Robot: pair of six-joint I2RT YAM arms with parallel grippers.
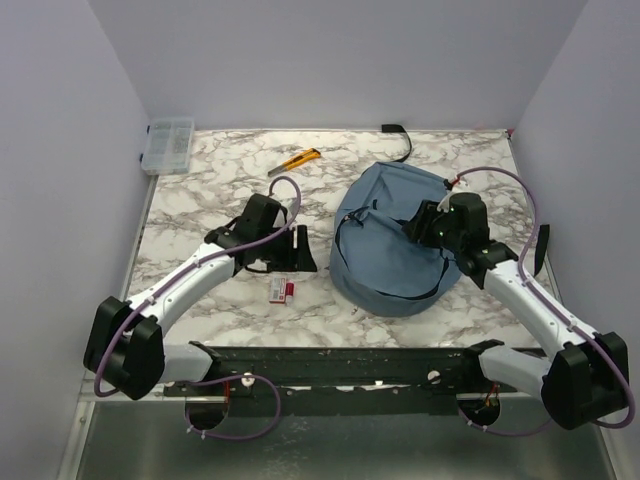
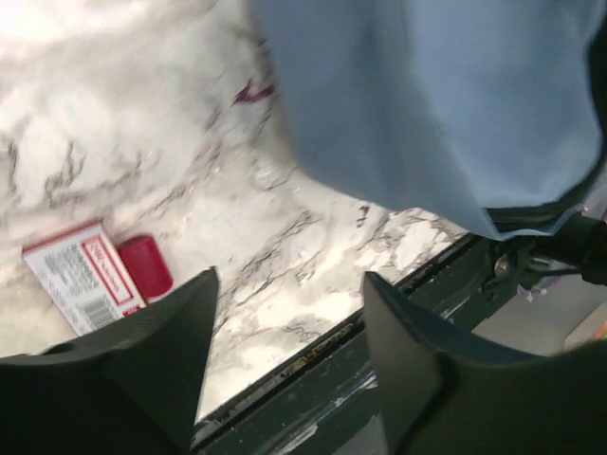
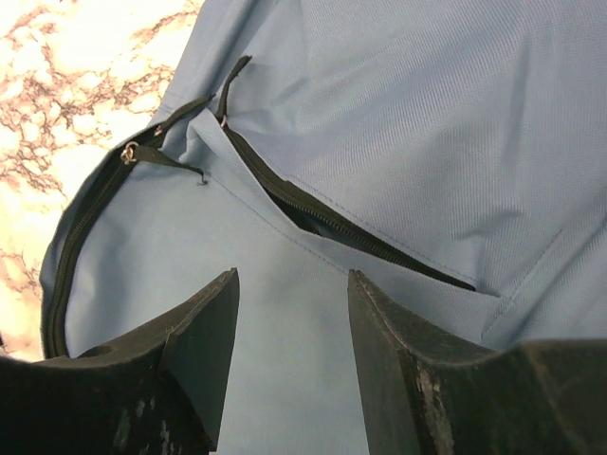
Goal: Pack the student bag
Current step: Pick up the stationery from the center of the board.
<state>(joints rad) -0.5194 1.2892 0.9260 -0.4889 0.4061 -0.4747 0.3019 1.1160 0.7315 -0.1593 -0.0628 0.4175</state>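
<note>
Student bag (image 1: 395, 240) sits right of ctr on desk (image 1: 200, 210), pocket zip part open. Right fingers (image 3: 199, 332) apart, empty, just over its fabric — cd pinch cloth, not zip pull. Left fingers (image 2: 171, 332) apart, empty, near red-white packet (image 2: 90, 275) — a nudge cd slide it away.

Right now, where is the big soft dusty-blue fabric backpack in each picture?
Top external view: the dusty-blue fabric backpack lies right of centre on the table.
Left wrist view: the backpack fills the upper right.
Right wrist view: the backpack fills nearly the whole picture, with its dark zippers showing.
Shared landmark: the white marble-patterned tabletop shows beside the backpack in all three views.
</note>
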